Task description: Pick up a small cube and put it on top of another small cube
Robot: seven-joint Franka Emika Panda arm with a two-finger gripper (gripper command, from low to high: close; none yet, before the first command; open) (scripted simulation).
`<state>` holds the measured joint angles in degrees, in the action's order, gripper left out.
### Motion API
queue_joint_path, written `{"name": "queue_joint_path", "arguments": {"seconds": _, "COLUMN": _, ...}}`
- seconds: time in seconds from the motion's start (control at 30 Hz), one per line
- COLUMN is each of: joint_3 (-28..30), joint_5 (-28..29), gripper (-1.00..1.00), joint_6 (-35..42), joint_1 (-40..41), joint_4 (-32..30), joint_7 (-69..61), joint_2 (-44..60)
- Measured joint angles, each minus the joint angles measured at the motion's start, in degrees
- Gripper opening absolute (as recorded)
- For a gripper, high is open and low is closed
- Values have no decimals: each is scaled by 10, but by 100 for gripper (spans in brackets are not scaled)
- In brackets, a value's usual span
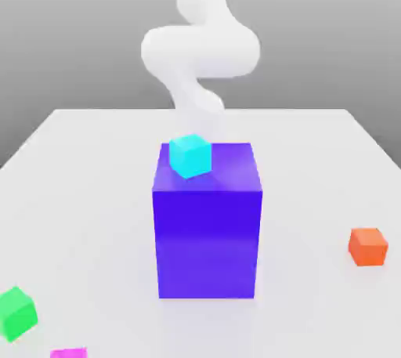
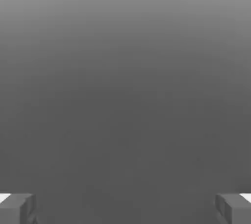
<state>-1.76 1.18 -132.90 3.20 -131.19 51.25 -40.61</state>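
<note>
Four small cubes (image 1: 190, 157), exterior view | open pincer (image 2: 125, 209), hand view

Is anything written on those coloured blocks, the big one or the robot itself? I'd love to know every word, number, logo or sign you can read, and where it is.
There are none: no word, label, brand, number or sign can be read on the cyan cube, the large blue block, the orange cube, the green cube, the magenta cube or the white robot arm.
</note>
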Motion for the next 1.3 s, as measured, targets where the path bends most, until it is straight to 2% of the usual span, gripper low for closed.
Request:
{"name": "queue_joint_path", "arguments": {"seconds": 0.33, "joint_3": -54, "joint_5": 61, "gripper": 0, "joint_6": -45, "joint_1": 108, "joint_4": 24, "joint_7": 228, "joint_2": 212}}
{"name": "queue_joint_path", "arguments": {"seconds": 0.67, "joint_3": -43, "joint_5": 105, "gripper": 0, "joint_6": -90, "joint_1": 161, "joint_4": 47, "joint_7": 442, "joint_2": 419}}
{"name": "queue_joint_path", "arguments": {"seconds": 0.87, "joint_3": -26, "joint_5": 84, "gripper": 0, "joint_6": -122, "joint_1": 171, "joint_4": 60, "joint_7": 537, "joint_2": 536}}
{"name": "queue_joint_path", "arguments": {"seconds": 1.03, "joint_3": -18, "joint_5": 34, "gripper": 0, "joint_6": -151, "joint_1": 185, "joint_4": 69, "joint_7": 594, "joint_2": 630}}
{"name": "queue_joint_path", "arguments": {"seconds": 1.17, "joint_3": -13, "joint_5": 24, "gripper": 0, "joint_6": -204, "joint_1": 187, "joint_4": 85, "joint_7": 611, "joint_2": 711}}
{"name": "queue_joint_path", "arguments": {"seconds": 1.2, "joint_3": -12, "joint_5": 25, "gripper": -100, "joint_6": -218, "joint_1": 185, "joint_4": 89, "joint_7": 612, "joint_2": 730}}
{"name": "queue_joint_path", "arguments": {"seconds": 1.3, "joint_3": -12, "joint_5": 25, "gripper": -100, "joint_6": -219, "joint_1": 185, "joint_4": 89, "joint_7": 612, "joint_2": 730}}
